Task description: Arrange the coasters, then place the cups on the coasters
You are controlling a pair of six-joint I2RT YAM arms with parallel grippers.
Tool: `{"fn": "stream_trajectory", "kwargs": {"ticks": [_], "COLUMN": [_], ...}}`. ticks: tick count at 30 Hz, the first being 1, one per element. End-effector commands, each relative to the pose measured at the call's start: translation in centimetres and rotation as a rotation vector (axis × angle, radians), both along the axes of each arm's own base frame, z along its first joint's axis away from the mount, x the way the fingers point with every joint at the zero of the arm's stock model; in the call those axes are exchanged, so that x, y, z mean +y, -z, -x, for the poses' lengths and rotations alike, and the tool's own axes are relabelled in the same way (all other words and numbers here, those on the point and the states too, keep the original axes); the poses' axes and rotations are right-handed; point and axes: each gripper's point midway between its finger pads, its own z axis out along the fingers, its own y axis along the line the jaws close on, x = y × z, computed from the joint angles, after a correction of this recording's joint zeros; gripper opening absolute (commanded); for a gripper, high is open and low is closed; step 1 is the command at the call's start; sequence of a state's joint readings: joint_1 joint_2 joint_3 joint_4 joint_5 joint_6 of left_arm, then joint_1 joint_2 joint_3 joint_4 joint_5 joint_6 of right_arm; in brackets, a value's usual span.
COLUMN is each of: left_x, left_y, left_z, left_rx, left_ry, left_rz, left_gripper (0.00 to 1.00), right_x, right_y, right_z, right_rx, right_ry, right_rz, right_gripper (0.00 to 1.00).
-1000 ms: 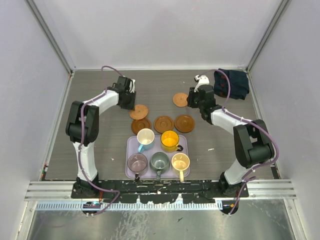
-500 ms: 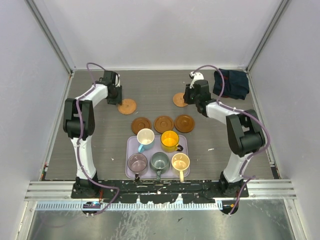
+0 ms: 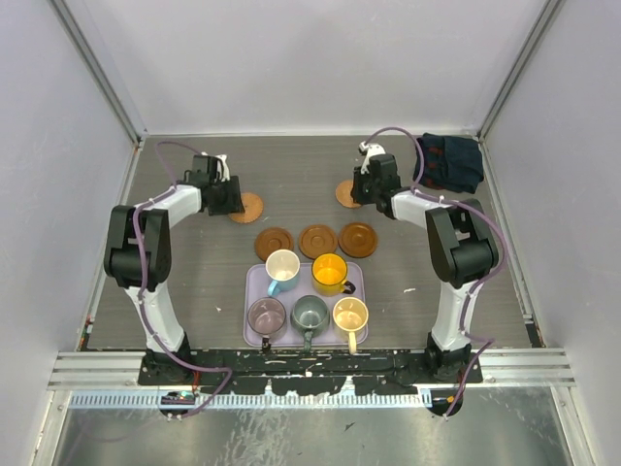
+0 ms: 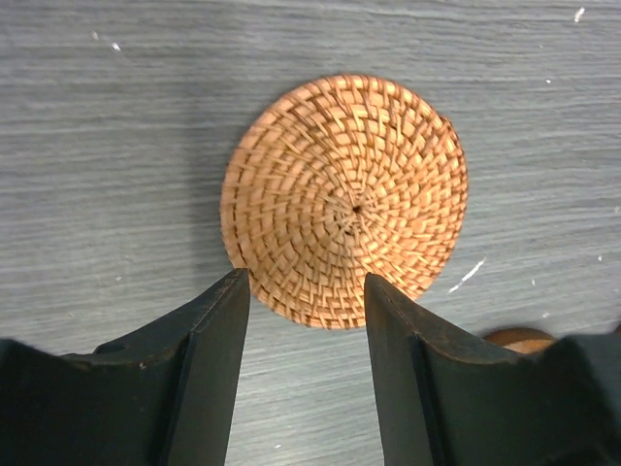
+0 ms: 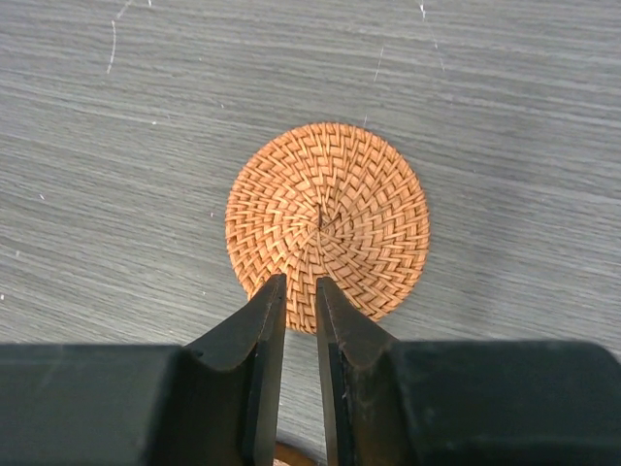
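Five coasters lie flat on the table. One coaster (image 3: pixel 246 206) (image 4: pixel 344 199) lies at the back left, and my left gripper (image 3: pixel 231 199) (image 4: pixel 306 291) hovers open over its near edge, touching nothing. A second coaster (image 3: pixel 347 193) (image 5: pixel 327 218) lies at the back right, and my right gripper (image 3: pixel 361 189) (image 5: pixel 300 283) is over its near rim with its jaws a narrow gap apart, holding nothing. Three coasters (image 3: pixel 317 240) form a row in the middle. Five cups stand on the lavender tray (image 3: pixel 357 287): light blue (image 3: pixel 282 265), orange-yellow (image 3: pixel 330 273), mauve (image 3: pixel 266 316), grey-green (image 3: pixel 310 313) and pale yellow (image 3: pixel 350 315).
A dark blue cloth (image 3: pixel 449 161) lies bunched in the back right corner, just right of the right arm. Grey walls with metal posts close in the table on three sides. A metal rail runs along the near edge by the arm bases.
My left gripper carried one coaster from beside the middle row out to the back left, set it down and opened. My right gripper came down a little and narrowed its jaws; its coaster stayed put.
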State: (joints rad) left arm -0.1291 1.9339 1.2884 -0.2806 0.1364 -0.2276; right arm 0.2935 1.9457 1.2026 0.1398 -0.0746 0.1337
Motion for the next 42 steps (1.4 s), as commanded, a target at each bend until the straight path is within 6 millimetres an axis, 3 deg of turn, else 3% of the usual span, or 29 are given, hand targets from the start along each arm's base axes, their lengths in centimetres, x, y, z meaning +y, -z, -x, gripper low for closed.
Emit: {"fn": "stream_trajectory", "kwargs": {"ticks": [1, 10, 21, 32, 42], "left_x": [-1.8, -1.9, -1.8, -0.9, 2.2], "left_y": [-4.4, -1.9, -0.5, 0.4, 0.1], "left_z": [-1.6, -2.0, -3.9, -5.0, -6.6], "left_rx": [-0.160, -0.068, -0.022, 0.037, 0.088], "left_ry": [0.015, 0.023, 0.015, -0.027, -0.133], "left_rz": [0.108, 0.098, 0.070, 0.040, 0.101], "left_gripper": [0.52, 0.48, 0.49, 0.53, 0.55], "right_x": [1.0, 0.9, -3.4, -6.7, -8.7], "right_y": [-0.9, 1.7, 4.2, 3.7, 2.5], "right_z": [-1.0, -0.9, 0.8, 0.0, -2.7], "right_rx": [-0.032, 0.035, 0.119, 0.155, 0.161], "right_ry": [-0.040, -0.023, 0.162, 0.303, 0.330], "right_rz": [-0.003, 0.006, 0.124, 0.141, 0.101], "right_gripper": [0.25, 0.23, 0.21, 0.20, 0.20]}}
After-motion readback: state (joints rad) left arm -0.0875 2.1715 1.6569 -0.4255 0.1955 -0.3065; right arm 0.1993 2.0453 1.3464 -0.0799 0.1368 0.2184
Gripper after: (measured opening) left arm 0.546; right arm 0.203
